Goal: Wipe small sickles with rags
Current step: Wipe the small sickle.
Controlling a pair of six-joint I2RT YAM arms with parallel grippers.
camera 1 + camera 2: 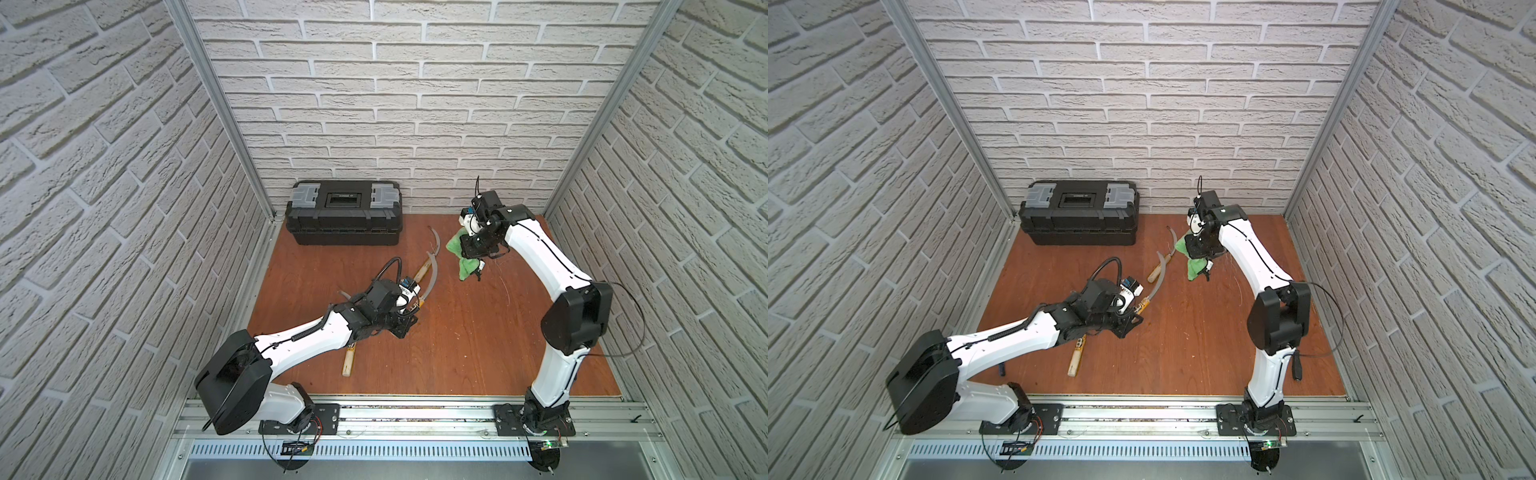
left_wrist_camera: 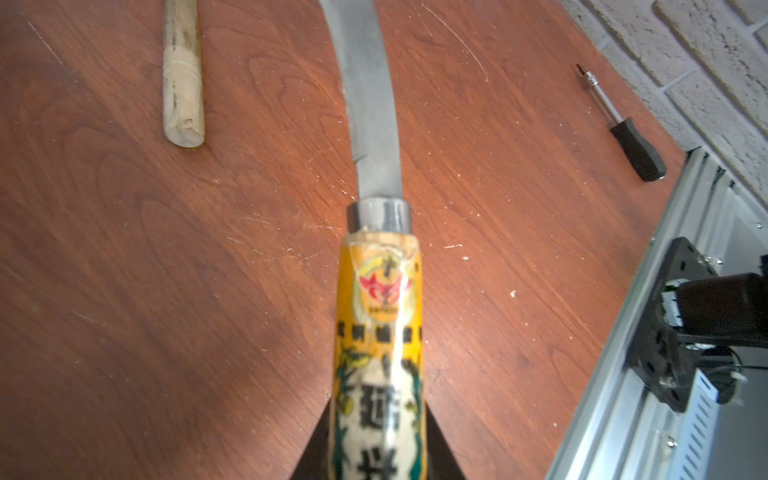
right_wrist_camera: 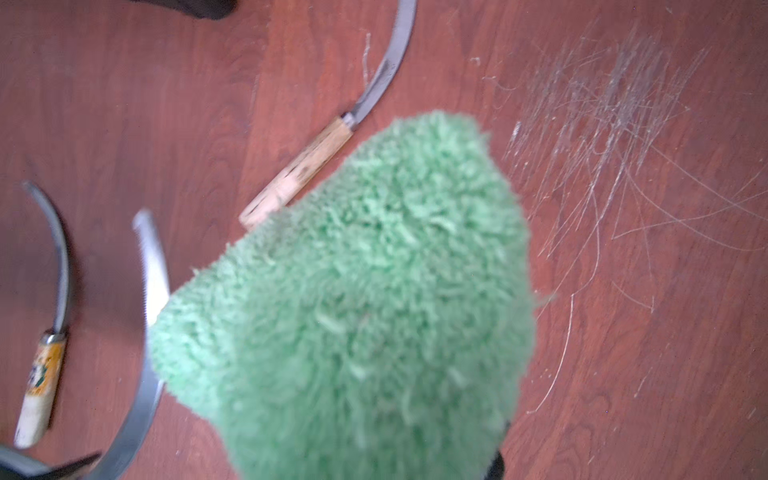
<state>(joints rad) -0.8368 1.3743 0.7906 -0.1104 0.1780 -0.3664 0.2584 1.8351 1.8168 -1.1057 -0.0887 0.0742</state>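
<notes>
My left gripper (image 1: 412, 308) is shut on the yellow-labelled handle (image 2: 378, 353) of a small sickle. It holds the sickle above the floor, and the grey blade (image 1: 433, 274) curves away toward the rag. A second sickle lies flat behind it, pale handle (image 1: 419, 272) and blade (image 1: 436, 243). A third lies partly under the left arm. My right gripper (image 1: 473, 262) is shut on the green fluffy rag (image 3: 374, 291), which hangs in the air just right of the held blade's tip (image 3: 145, 266). The rag hides the right jaws.
A black toolbox (image 1: 343, 216) stands closed against the back wall. A black-handled screwdriver (image 1: 1296, 365) lies near the right arm's base. The floor under the rag is heavily scratched (image 3: 602, 124). Brick walls enclose three sides, and a metal rail (image 1: 415, 415) runs along the front.
</notes>
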